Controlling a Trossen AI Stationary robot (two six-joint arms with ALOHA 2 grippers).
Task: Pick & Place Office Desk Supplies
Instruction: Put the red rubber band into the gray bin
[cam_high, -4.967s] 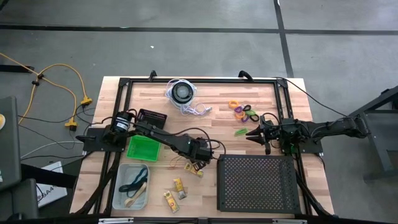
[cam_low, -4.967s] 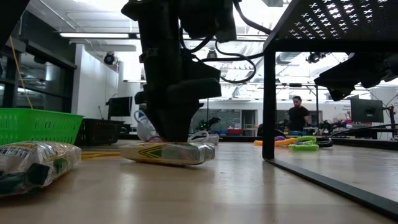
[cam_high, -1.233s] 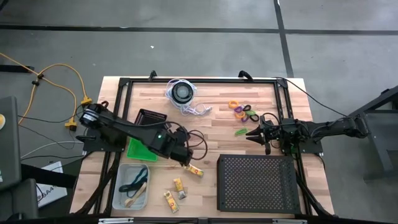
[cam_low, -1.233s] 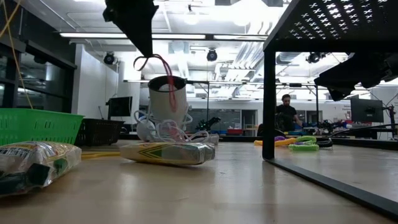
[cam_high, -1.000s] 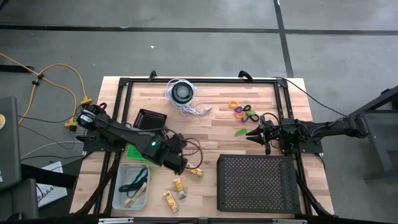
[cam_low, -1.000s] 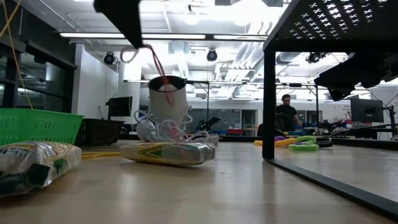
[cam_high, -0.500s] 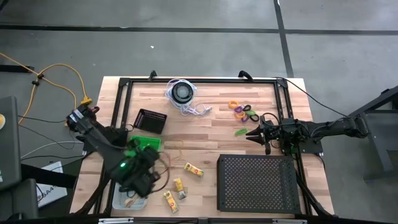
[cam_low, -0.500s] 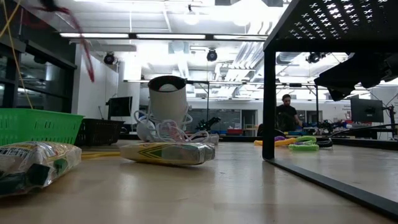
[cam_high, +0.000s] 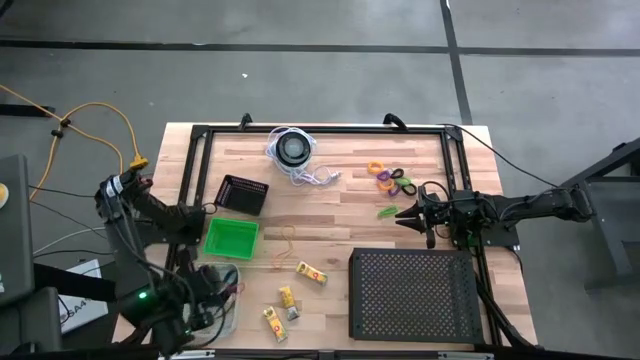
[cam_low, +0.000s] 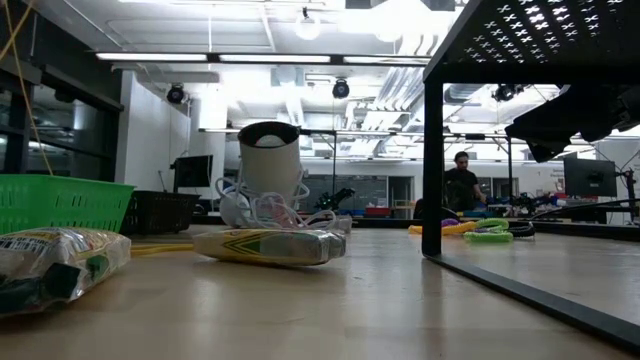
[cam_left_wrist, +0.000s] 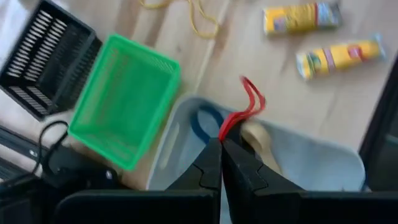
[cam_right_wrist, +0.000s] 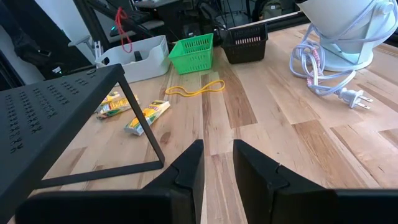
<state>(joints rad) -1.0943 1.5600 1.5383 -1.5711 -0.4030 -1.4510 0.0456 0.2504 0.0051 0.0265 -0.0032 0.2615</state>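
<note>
Left gripper (cam_left_wrist: 221, 144) jaws clamped on red rubber band (cam_left_wrist: 244, 112) above grey bin (cam_left_wrist: 311, 155); right gripper (cam_high: 405, 213) jaws slightly apart.

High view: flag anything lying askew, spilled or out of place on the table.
Nothing is spilled or damaged. A yellow rubber band lies loose on the wood beside the green basket, and three yellow packets lie scattered at odd angles beside the grey bin. The left gripper holds a red rubber band over that bin.
</note>
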